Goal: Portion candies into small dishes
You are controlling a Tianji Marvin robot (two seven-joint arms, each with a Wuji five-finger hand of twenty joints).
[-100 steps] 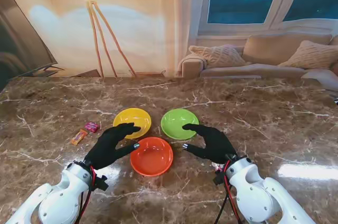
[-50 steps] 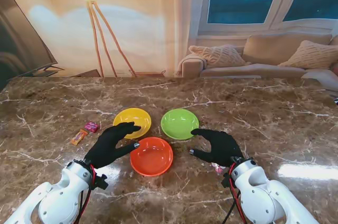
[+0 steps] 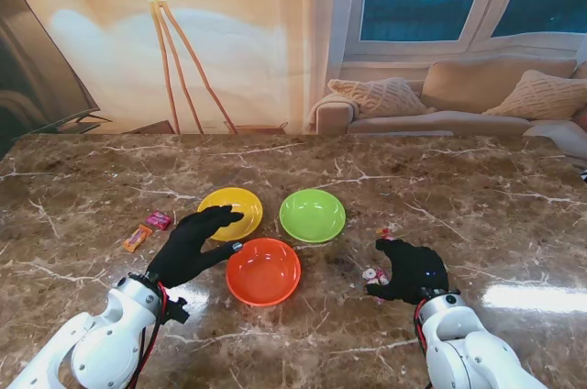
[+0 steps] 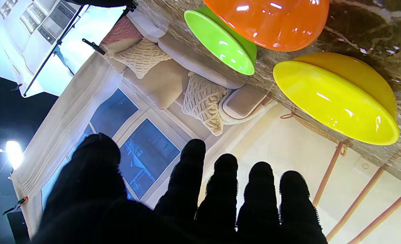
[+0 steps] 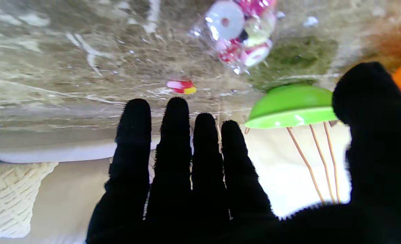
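Right hand (image 3: 410, 270) withdrew rightward beside crinkly candy packet (image 3: 371, 273).

Left hand (image 4: 186, 200) is showing black-gloved fingers (image 4: 192, 176) extended and spread, thumb apart, holding nothing. Three dishes are sitting on the marble table (image 4: 373, 37): yellow dish (image 4: 336, 98) nearest the fingertips, orange dish (image 4: 271, 20) and green dish (image 4: 220, 40) beyond it, those two overlapping in view. All three are looking empty. Sofa with knit cushions (image 4: 200, 98) and windows (image 4: 132, 149) are filling the background.
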